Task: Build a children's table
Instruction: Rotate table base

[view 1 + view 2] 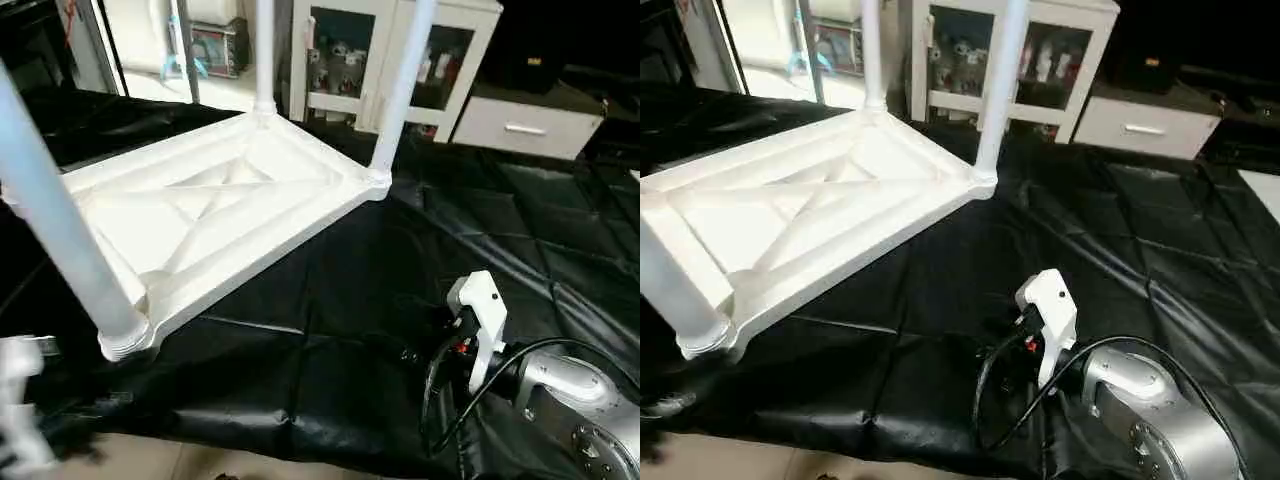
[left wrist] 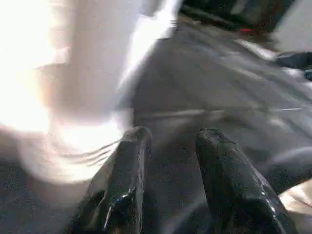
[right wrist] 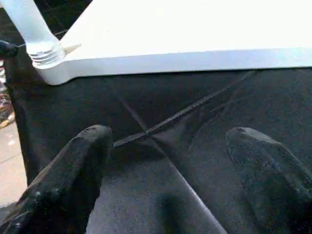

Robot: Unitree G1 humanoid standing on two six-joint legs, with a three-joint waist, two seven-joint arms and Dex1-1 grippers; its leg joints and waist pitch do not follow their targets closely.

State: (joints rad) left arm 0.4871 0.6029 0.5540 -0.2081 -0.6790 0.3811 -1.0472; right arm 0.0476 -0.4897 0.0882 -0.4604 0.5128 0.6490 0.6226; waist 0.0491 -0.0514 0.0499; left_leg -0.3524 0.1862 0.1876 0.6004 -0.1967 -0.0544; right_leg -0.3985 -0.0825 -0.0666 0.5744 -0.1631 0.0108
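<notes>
Children's table (image 1: 215, 215) lies upside down on the black sheet (image 1: 330, 330), legs up. Near-corner leg (image 1: 55, 220) stands just beyond left gripper (image 2: 170, 161), jaws part-open, empty. Right gripper (image 3: 168, 161), wide open, empty, hangs farther off.

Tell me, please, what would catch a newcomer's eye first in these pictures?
First, the white table top lying upside down on the black sheet, its X-braced ribs facing up and white legs rising from its corner sockets. Next, the right gripper hanging open over bare sheet near the top's long edge. Behind stands a white glass-door cabinet.
</notes>
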